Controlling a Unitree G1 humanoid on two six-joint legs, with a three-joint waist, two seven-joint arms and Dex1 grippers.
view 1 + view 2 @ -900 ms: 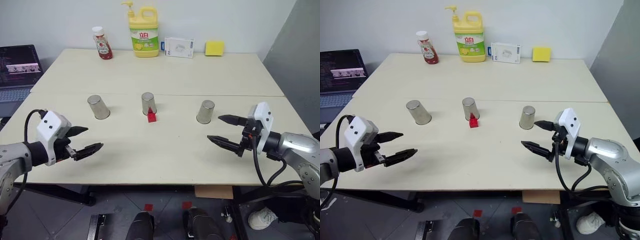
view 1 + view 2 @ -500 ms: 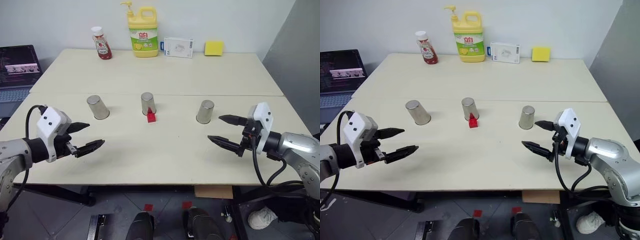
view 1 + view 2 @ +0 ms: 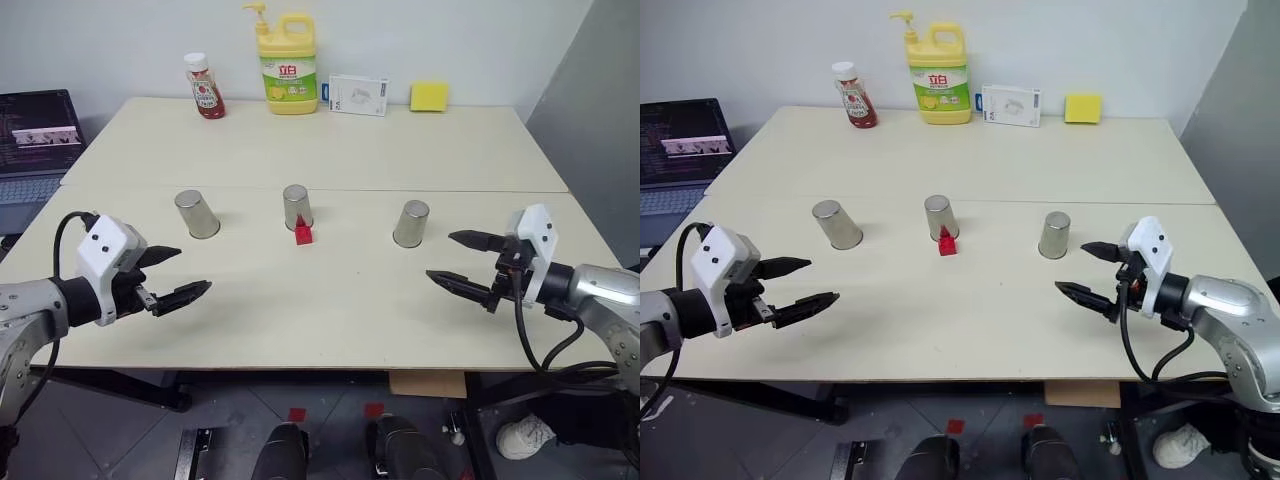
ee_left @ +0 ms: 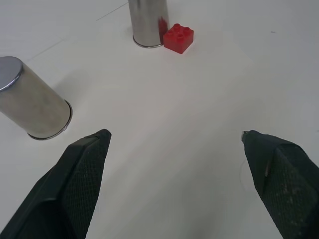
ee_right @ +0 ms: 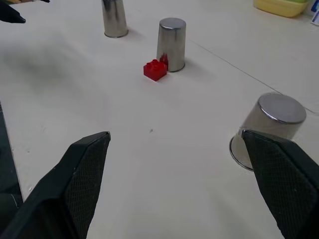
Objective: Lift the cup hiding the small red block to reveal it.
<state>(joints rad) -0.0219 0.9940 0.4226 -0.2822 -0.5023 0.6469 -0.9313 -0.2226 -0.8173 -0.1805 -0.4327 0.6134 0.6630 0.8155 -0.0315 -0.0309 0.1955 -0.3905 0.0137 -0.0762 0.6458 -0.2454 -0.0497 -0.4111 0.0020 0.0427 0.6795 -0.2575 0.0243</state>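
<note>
Three steel cups stand upside down in a row across the table: left cup (image 3: 197, 214), middle cup (image 3: 296, 206), right cup (image 3: 410, 223). The small red block (image 3: 302, 235) lies uncovered, touching the near side of the middle cup; the left wrist view shows the block (image 4: 178, 38) beside that cup (image 4: 148, 22). My left gripper (image 3: 190, 270) hovers open near the front left edge, short of the left cup. My right gripper (image 3: 441, 256) is open and empty, just right of and nearer than the right cup (image 5: 269, 127).
Along the back edge stand a ketchup bottle (image 3: 204, 87), a yellow detergent bottle (image 3: 287, 65), a white box (image 3: 358, 95) and a yellow sponge (image 3: 428, 96). A laptop (image 3: 35, 140) sits beyond the table's left side. Bare tabletop (image 3: 320, 310) lies between my grippers.
My right gripper has drawn back slightly to the right, away from the right cup. The left gripper, the cups and the block have kept their places.
</note>
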